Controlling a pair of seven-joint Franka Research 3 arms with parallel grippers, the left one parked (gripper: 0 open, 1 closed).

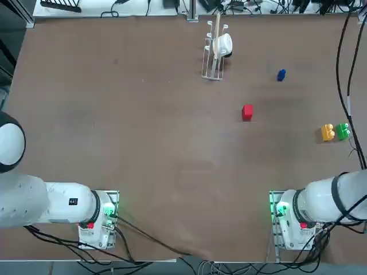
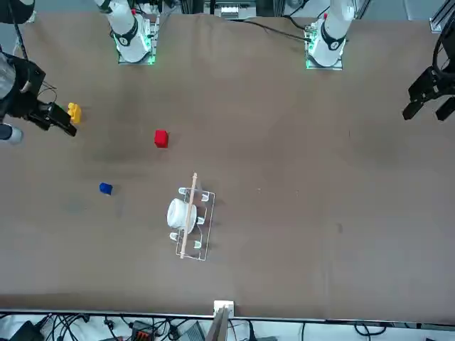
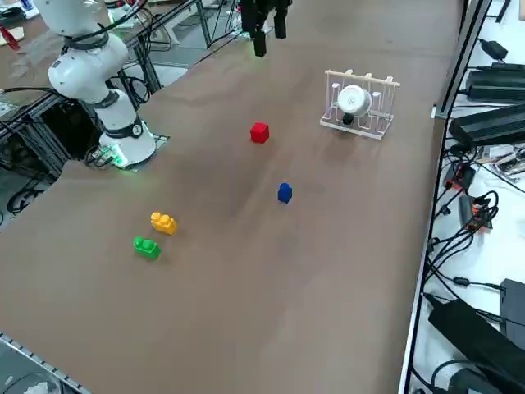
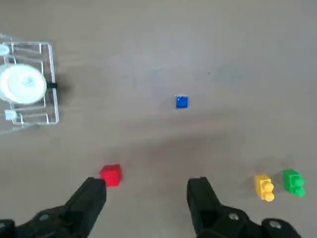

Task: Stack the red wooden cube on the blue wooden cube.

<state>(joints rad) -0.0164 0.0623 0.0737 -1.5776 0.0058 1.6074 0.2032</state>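
Right black gripper (image 4: 147, 184) open, empty above brown table (image 4: 148, 144), likely to straddle red wooden cube (image 4: 111, 175); blue wooden cube (image 4: 182, 102) apart, future base.

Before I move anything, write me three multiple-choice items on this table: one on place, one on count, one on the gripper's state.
1. Where is the red cube?
A) on the blue cube
B) in the rack
C) on the table, apart from the blue cube

2. How many studded blocks are there?
A) one
B) two
C) four

3. How is the right gripper?
A) open, empty
B) shut, empty
C) gripping the green block

1 C: bare table separates the red cube and blue cube.
2 B: one yellow block, one green block.
3 A: the right gripper has its fingers wide apart, nothing gripped.
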